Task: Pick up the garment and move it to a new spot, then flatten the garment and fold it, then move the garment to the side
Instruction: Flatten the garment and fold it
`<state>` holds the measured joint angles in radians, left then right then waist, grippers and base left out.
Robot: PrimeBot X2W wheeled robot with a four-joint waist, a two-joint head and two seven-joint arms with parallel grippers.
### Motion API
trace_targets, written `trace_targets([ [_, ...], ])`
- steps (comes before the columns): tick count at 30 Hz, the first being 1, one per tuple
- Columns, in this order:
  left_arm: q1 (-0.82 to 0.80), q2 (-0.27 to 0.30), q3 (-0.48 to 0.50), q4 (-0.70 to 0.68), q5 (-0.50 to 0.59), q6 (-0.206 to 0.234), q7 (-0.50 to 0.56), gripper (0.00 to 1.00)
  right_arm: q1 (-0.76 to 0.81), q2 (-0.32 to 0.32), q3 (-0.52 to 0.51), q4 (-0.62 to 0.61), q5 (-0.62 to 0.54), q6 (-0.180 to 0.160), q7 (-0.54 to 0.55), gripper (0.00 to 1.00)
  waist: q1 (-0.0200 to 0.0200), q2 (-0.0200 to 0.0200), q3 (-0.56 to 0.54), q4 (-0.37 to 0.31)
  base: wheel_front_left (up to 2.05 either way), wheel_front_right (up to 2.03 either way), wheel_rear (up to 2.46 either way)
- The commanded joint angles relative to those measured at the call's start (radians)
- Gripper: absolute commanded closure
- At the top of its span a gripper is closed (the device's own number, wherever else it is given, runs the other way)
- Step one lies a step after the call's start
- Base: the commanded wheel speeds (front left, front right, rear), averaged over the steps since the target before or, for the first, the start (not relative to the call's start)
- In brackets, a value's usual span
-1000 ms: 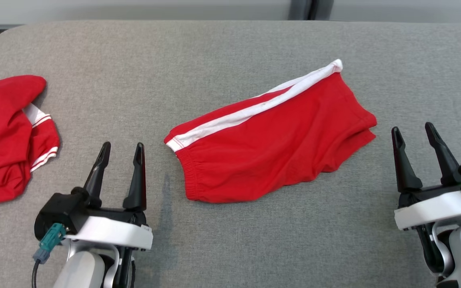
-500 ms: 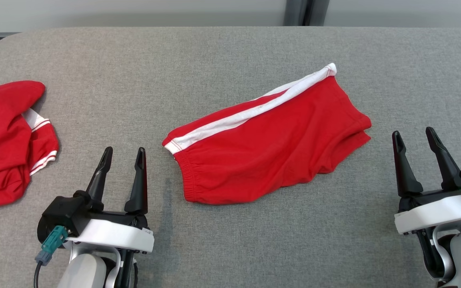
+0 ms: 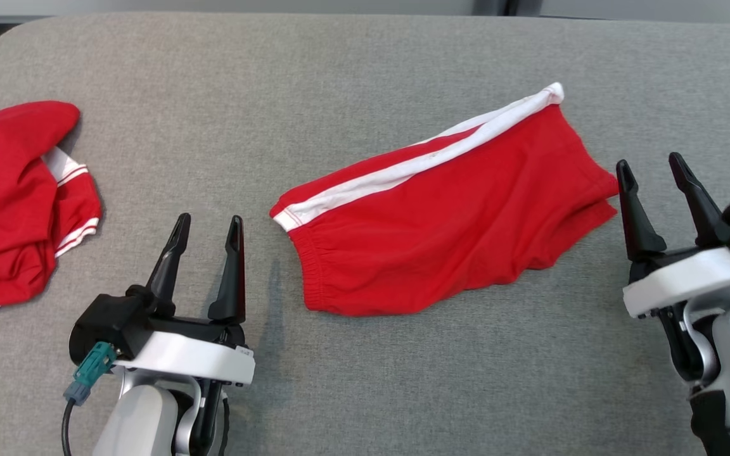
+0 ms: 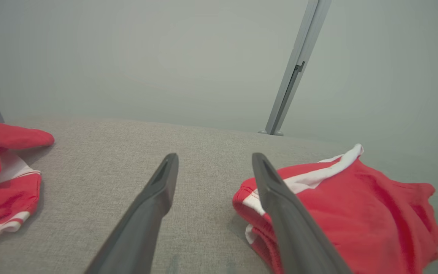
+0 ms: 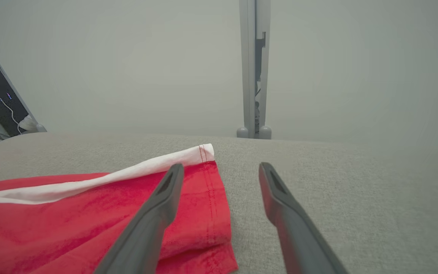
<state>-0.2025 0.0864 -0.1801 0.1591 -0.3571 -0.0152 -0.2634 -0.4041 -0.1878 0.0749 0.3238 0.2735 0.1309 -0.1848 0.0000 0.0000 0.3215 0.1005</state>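
Over the grey tabletop point(image 3: 352, 69), the left claw point(image 3: 209, 220) and right claw point(image 3: 649, 161) stand empty, fingers apart. The red garment point(image 3: 447, 209) lies between them, at the left claw's two o'clock; another red cloth point(image 3: 10, 202) at its nine.

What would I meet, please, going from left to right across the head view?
crumpled red garment → left pincer, open → red shorts with a white stripe → right pincer, open
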Motion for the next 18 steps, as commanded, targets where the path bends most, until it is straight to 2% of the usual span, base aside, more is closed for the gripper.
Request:
trace_targets([
  [1,-0.019,0.002,0.001,-0.001,0.008,-0.006,-0.002,0.0,-0.027,-0.011,0.006,0.034,0.011,0.0,-0.001,0.0,0.0,0.0,0.016,0.017,0.0,0.0,0.0],
  [9,-0.035,-0.017,0.007,0.005,0.018,-0.02,-0.002,0.0,-0.114,0.002,0.037,0.27,0.042,0.0,0.009,0.0,0.0,0.0,0.042,0.047,0.0,0.0,0.0],
  [16,-0.034,-0.022,0.014,0.015,0.025,-0.03,-0.002,0.0,-0.122,0.019,0.072,0.409,0.072,0.0,0.032,0.0,0.0,0.0,0.044,0.048,0.0,0.0,0.0],
  [17,-0.034,-0.023,0.015,0.015,0.026,-0.029,-0.002,0.0,-0.119,0.022,0.08,0.426,0.08,0.0,0.041,0.04,0.0,0.0,0.043,0.047,0.0,0.0,0.0],
  [18,-0.033,-0.024,0.017,0.015,0.028,-0.03,-0.002,0.0,-0.116,0.024,0.088,0.444,0.088,0.0,0.048,0.24,0.0,0.0,0.043,0.044,0.0,0.0,0.0],
])
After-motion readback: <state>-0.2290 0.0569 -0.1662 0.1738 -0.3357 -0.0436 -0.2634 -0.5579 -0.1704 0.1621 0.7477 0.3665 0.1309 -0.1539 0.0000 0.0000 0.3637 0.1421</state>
